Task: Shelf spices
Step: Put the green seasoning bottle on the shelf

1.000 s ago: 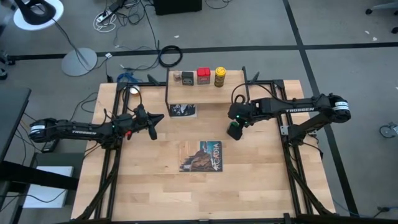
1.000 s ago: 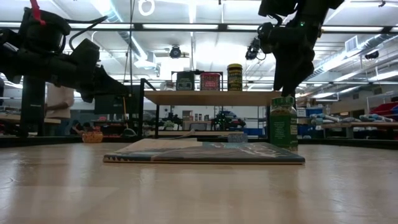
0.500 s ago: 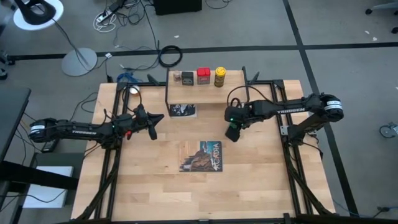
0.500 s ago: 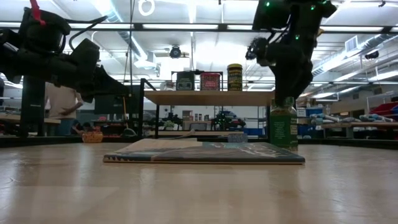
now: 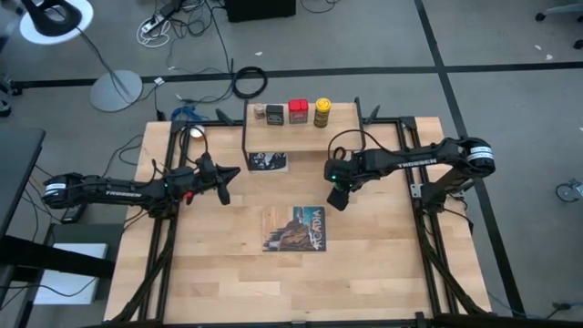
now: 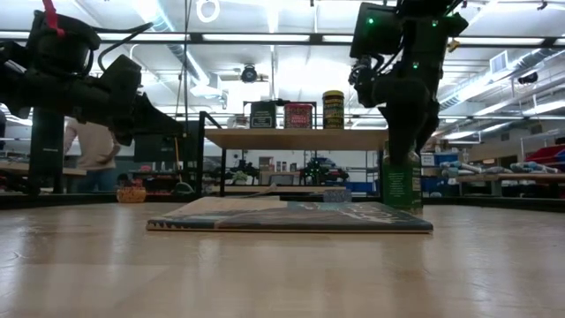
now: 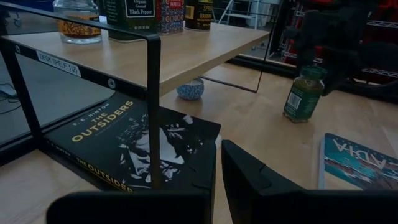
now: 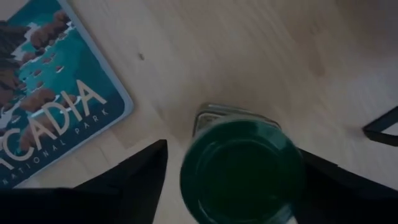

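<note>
The green-capped jar (image 6: 403, 185) stands upright on the table, right of the Acadia book. My right gripper (image 8: 233, 180) points down over it, open, with one finger (image 8: 140, 174) on each side of the green cap (image 8: 242, 169); I see no touch. On the shelf (image 5: 301, 137) stand the tiny clear jar (image 5: 260, 111), black tin (image 5: 275, 113), red tin (image 5: 298, 111) and yellow-capped jar (image 5: 322, 112). My left gripper (image 5: 226, 187) waits shut, held level above the table's left part.
The Acadia book (image 5: 296, 228) lies flat mid-table. An Outsiders book (image 7: 124, 134) and a small bowl (image 7: 189, 89) lie under the shelf, whose black metal leg (image 7: 153, 112) stands close before my left gripper. A person (image 6: 88, 146) stands beyond the table.
My right gripper has come down onto the green-capped jar and shifted slightly toward the table's left; its fingers now reach around the cap. The jar has kept its place.
</note>
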Controlling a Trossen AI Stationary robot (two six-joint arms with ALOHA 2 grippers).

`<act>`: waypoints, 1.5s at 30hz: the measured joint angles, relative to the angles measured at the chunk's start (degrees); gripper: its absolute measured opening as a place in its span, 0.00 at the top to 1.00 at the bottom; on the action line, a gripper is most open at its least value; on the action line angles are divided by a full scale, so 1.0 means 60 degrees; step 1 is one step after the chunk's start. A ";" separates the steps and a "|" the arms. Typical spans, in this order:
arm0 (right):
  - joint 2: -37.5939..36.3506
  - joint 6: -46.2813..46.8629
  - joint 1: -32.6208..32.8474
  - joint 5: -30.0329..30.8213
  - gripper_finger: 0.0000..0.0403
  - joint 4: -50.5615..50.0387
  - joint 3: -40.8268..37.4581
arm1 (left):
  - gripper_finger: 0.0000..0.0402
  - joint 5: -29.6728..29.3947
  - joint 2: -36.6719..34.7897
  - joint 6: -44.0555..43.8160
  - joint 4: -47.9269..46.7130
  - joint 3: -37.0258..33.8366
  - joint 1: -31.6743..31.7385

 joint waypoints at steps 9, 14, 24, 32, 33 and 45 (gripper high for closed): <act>-0.0032 0.0006 -0.0004 -0.0068 0.52 -0.0014 0.0004 | 0.92 0.0000 0.0002 0.0002 -0.0014 0.0000 0.0000; -0.0032 0.0012 -0.0006 -0.0288 0.52 -0.0368 0.0205 | 0.92 -0.0001 0.0002 0.0000 -0.0017 0.0000 0.0000; -0.0032 -0.0621 -0.0007 0.0240 0.52 -0.2112 0.2656 | 0.92 -0.0003 0.0001 0.0001 -0.0021 0.0000 0.0000; -0.0032 -0.1184 -0.0579 0.0369 0.52 -0.3552 0.5254 | 0.92 -0.0004 0.0002 0.0006 -0.0018 0.0000 0.0002; -0.0032 -0.1221 -0.0723 0.0445 0.52 -0.3672 0.5557 | 0.92 -0.0004 0.0003 0.0007 -0.0018 0.0000 0.0000; 0.0027 -0.1154 -0.3110 0.0519 0.52 -0.4015 0.6867 | 0.92 -0.0002 0.0003 0.0025 -0.0018 0.0000 0.0000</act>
